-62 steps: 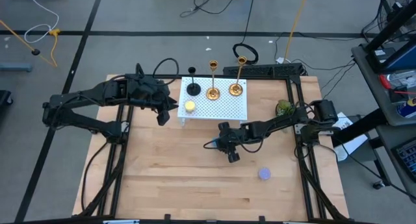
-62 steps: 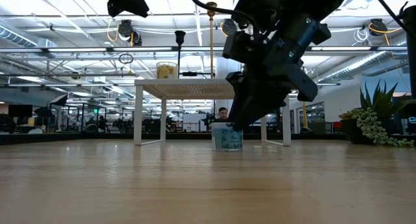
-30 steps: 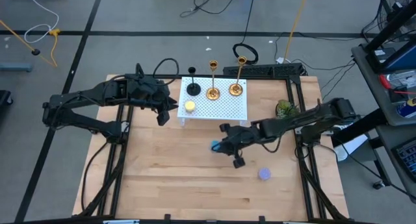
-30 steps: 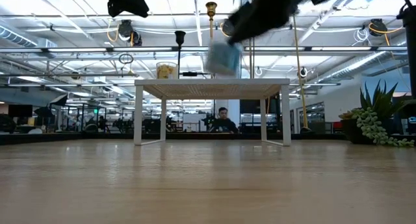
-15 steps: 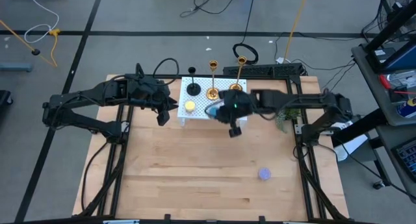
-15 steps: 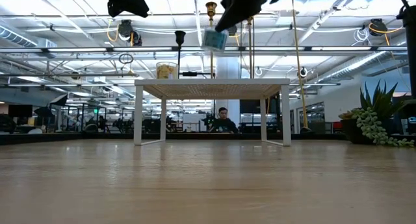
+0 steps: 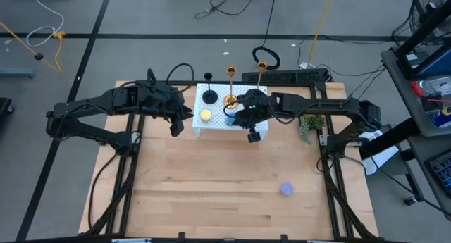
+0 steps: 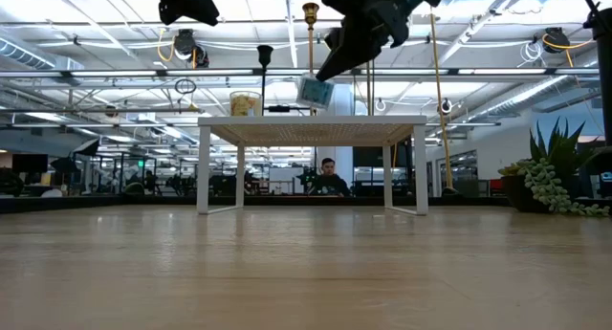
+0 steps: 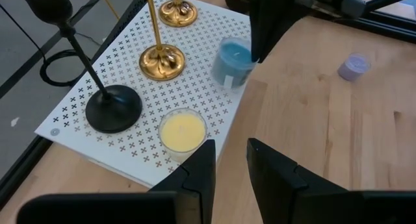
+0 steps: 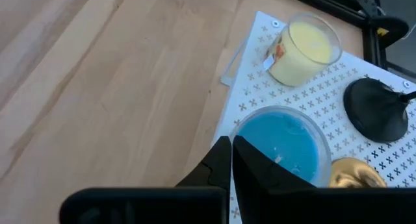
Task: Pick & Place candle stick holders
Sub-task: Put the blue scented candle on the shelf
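Right wrist view: yellow piece [image 10: 305, 47] bears an unreadable label.

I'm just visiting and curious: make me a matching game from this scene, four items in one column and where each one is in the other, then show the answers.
Things:
1. blue piece
2. yellow piece
3. lavender piece
4. black holder

Places:
A. alone on the bare wooden table
B. held by the right gripper just above the white stand
C. on the stand's near edge, a glass cup
D. on the stand beside the yellow piece, with a slim stem

Pairs: 1-B, 2-C, 3-A, 4-D
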Controlling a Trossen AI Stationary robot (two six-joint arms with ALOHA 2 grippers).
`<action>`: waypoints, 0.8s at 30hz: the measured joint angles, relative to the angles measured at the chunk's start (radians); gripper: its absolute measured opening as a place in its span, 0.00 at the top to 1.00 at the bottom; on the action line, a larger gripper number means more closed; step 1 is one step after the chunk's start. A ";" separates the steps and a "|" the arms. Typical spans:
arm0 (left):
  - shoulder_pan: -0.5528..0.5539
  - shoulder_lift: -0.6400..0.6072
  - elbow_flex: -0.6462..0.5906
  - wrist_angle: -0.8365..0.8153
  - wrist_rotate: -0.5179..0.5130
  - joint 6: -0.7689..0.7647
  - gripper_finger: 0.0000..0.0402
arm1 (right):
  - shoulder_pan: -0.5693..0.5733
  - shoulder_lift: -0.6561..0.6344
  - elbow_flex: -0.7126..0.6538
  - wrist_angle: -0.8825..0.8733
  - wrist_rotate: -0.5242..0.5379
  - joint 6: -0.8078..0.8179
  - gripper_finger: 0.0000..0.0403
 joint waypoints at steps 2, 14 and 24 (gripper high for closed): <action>0.000 0.000 0.000 0.000 0.000 0.000 0.76 | -0.007 0.000 -0.015 0.023 0.000 0.006 1.00; 0.000 0.000 0.000 0.000 0.000 0.001 0.76 | -0.029 -0.002 -0.062 0.053 -0.001 0.023 0.97; 0.000 0.000 0.000 0.000 0.000 0.001 0.76 | -0.036 -0.001 -0.063 0.074 0.002 0.005 0.91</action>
